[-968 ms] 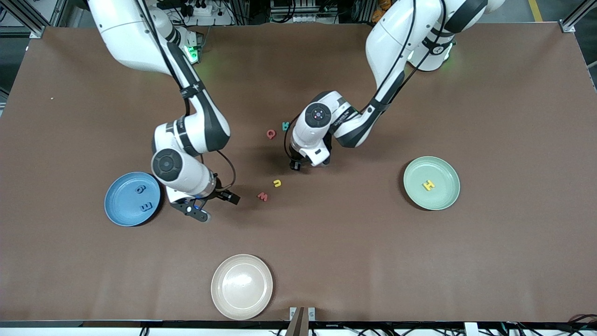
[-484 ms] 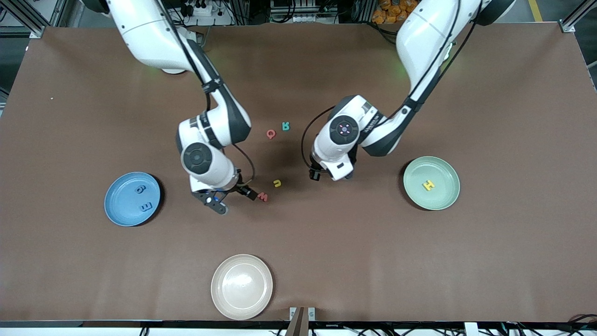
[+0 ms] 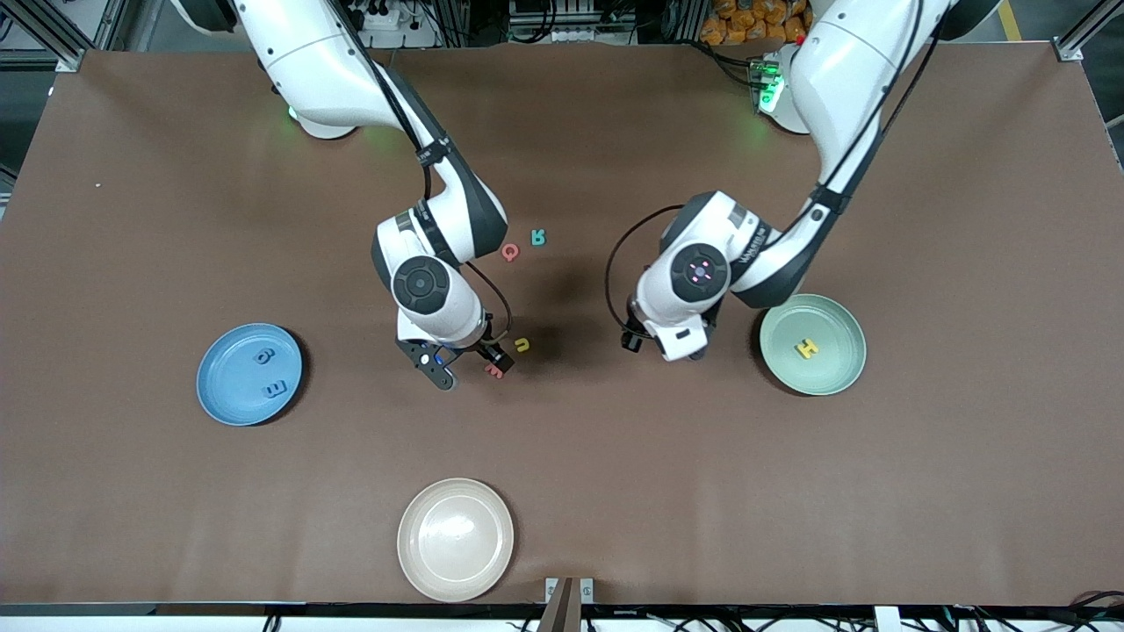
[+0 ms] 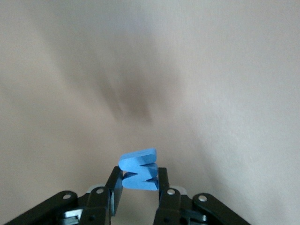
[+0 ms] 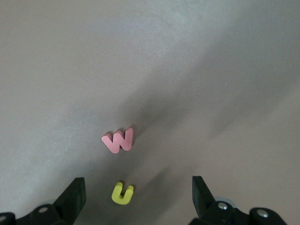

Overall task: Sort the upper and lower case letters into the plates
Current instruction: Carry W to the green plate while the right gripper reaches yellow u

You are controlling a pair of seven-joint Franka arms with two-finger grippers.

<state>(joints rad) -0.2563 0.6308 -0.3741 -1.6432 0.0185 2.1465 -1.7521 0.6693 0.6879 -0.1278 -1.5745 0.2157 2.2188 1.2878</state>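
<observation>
My left gripper [image 3: 645, 343] is shut on a blue letter [image 4: 138, 166] and holds it over bare table beside the pale green plate [image 3: 834, 323], which holds a yellow H [image 3: 806, 348]. The jaws grip the letter's sides in the left wrist view [image 4: 139, 178]. My right gripper [image 3: 470, 367] is open over the yellow u [image 3: 522, 345] and the red w [image 3: 494, 371]. In the right wrist view [image 5: 138, 187] the u [image 5: 122, 193] lies between the fingers, with the w [image 5: 119, 140] just past it. The sky blue plate [image 3: 221, 386] holds two blue letters.
A red Q [image 3: 510, 253] and a teal R [image 3: 538, 237] lie side by side, farther from the front camera than the u. A cream-beige plate [image 3: 455, 539] sits near the table's front edge.
Both arms moved toward the left arm's end. The right gripper went from beside the blue plate to over the w and u. The left gripper carried the blue letter toward the green plate.
</observation>
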